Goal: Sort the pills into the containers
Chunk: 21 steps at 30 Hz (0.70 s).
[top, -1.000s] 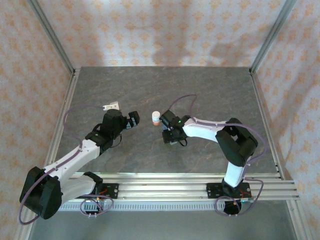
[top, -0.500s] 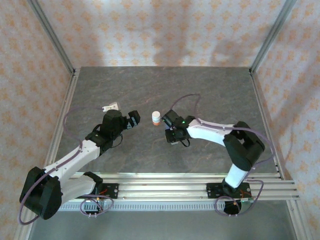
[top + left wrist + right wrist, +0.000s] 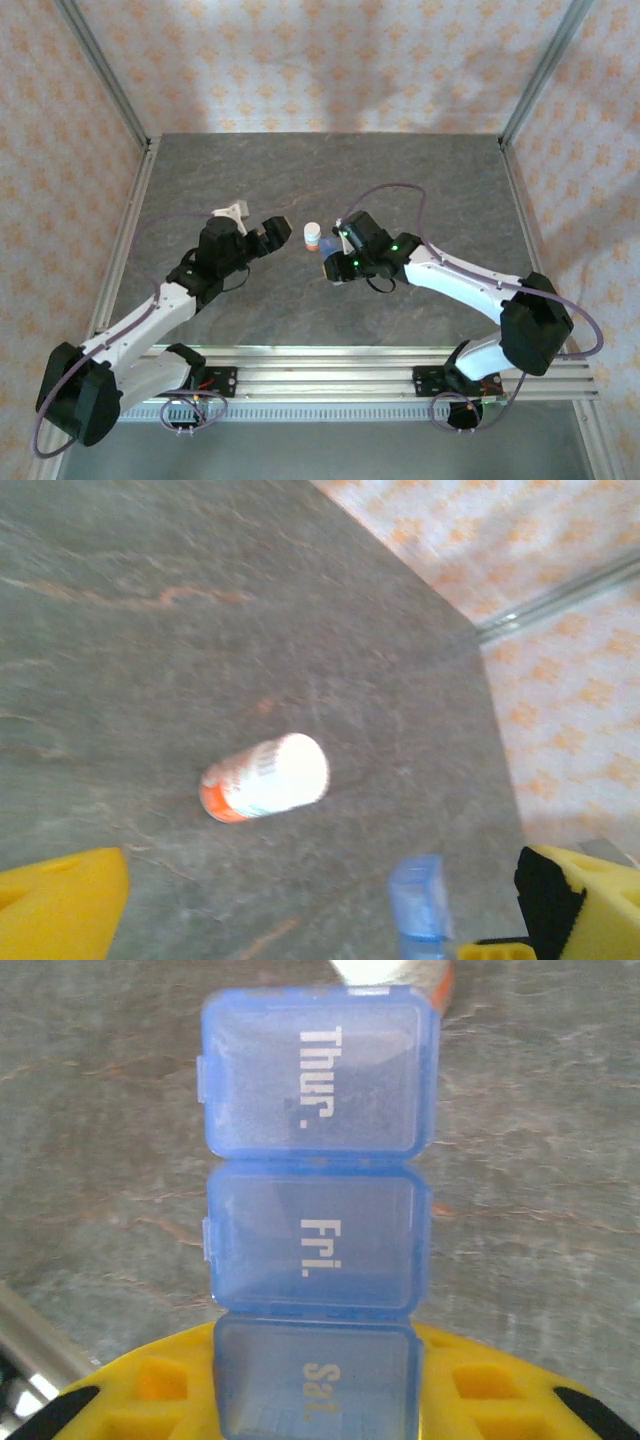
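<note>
Grey stone-look surface carrying one small bottle

The surface (image 3: pixel 420 180), dark grey with faint rust-coloured veins, is lying flat between patterned walls (image 3: pixel 320 60), with aluminium rails (image 3: pixel 330 365) running along its near edge. A small white bottle (image 3: pixel 312 237) with an orange band at its foot is standing upright near the middle, well apart from walls and rails.

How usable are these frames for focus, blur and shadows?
Left wrist view: soft and smeared, the print on the bottle unreadable. Right wrist view: sharp, the day names on the pill box easy to read. Top view: evenly lit and clear, with faint broad shadows on the back wall.
</note>
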Available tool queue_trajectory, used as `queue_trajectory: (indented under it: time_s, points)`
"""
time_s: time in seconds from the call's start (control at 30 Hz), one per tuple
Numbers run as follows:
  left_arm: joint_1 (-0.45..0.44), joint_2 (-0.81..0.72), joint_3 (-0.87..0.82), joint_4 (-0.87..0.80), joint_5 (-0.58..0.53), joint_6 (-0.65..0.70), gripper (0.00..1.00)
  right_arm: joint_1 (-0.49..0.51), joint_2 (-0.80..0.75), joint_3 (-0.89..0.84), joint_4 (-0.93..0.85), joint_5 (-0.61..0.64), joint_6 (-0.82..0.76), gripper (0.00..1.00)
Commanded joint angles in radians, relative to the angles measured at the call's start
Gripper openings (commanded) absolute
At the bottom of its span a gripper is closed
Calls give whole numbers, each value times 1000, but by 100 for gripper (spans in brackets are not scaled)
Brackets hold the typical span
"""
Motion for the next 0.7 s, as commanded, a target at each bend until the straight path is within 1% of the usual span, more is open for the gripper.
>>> queue_trajectory:
  time_s: [0.0,0.13,0.37,0.67]
  points:
    - [-9,22,28,117,132,-107,100,2,-4,49,48,-84,6,31]
    - [-20,18,18,180,152,-164,100,2,15,63,84,-113,32,31]
    - [-50,29,1,248,151,-218,100,2,49,77,144,-143,79,30]
    - [-87,64,-5,291,141,-235,100,2,74,98,164,-130,98,30]
